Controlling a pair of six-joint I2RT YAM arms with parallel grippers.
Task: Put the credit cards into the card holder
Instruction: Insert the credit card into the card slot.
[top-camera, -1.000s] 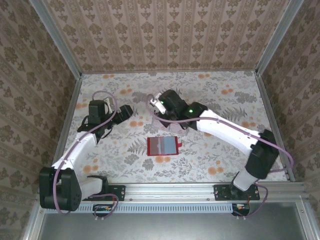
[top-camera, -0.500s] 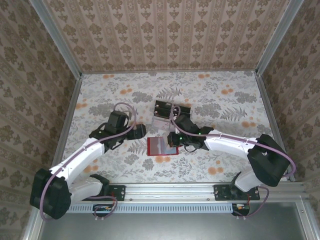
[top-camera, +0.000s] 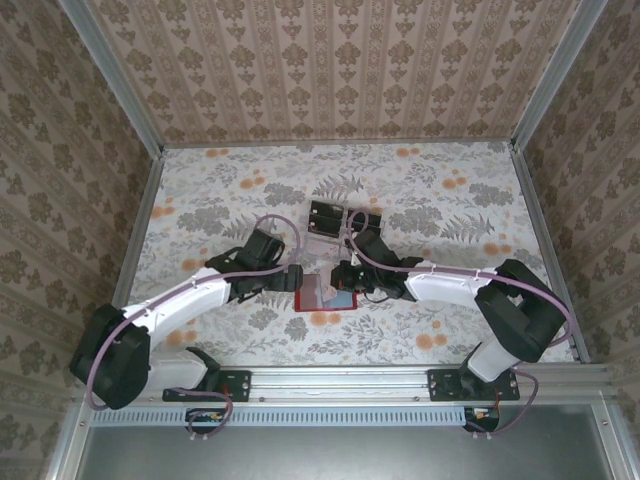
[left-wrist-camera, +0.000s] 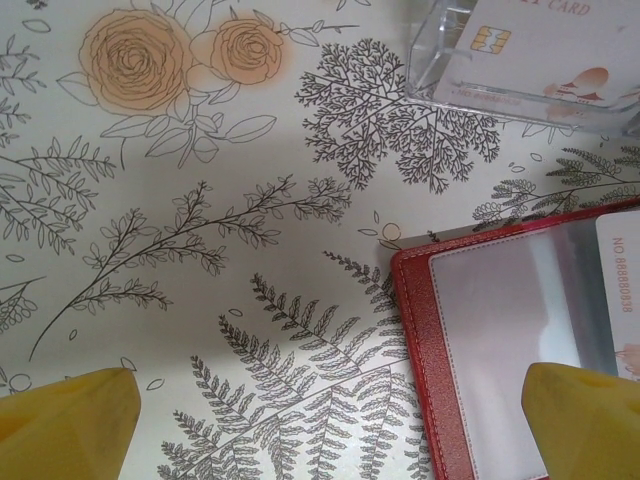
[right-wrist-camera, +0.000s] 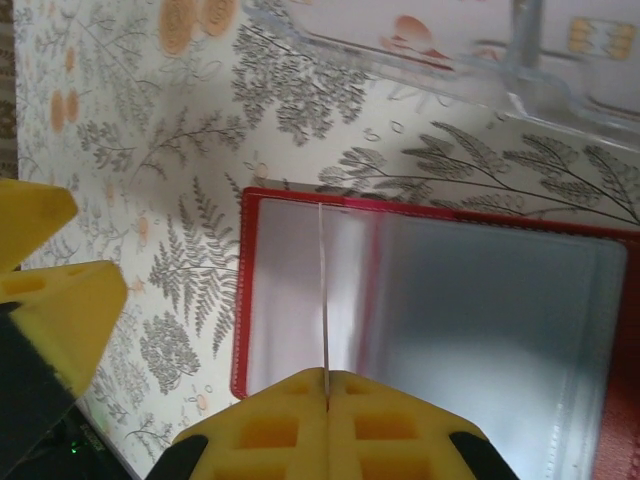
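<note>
The yellow pads of the right gripper (right-wrist-camera: 325, 385) are pressed together on a thin pale plastic credit card (right-wrist-camera: 323, 290). The card is seen edge-on and is held upright over the small red rectangular card holder (right-wrist-camera: 480, 290), near one red edge. The card holder is laid open and flat, greyish pockets upward. The left gripper (left-wrist-camera: 325, 430) is spread wide, one finger above a pocket, the other above the floral tablecloth (left-wrist-camera: 200, 230). Just beyond, more cards (left-wrist-camera: 530, 40) are stacked in a clear plastic tray (left-wrist-camera: 440, 75).
</note>
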